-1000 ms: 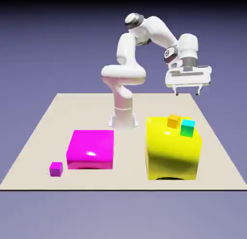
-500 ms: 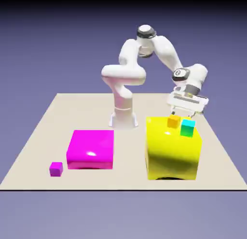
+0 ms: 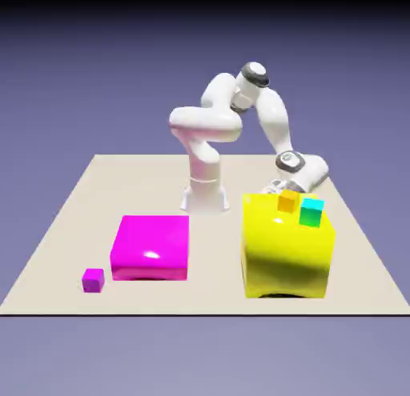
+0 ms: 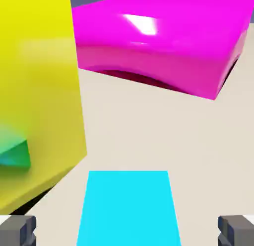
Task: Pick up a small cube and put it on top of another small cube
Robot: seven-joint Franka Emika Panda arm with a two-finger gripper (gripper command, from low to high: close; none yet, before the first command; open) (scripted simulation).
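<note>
Nothing was stacked at this point. The small cube (image 3: pixel 311 212) sat on the table, behind the big yellow block (image 3: pixel 287 250). The gripper (image 4: pixel 127 230) was spread wide around it, empty, so grabbing, lifting and placing were all left.

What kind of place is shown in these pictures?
Probably a rendered simulation test scene, not a real room: a white arm on a bare beige table, glossy plain-coloured blocks like the yellow block, and an empty violet backdrop.
</note>
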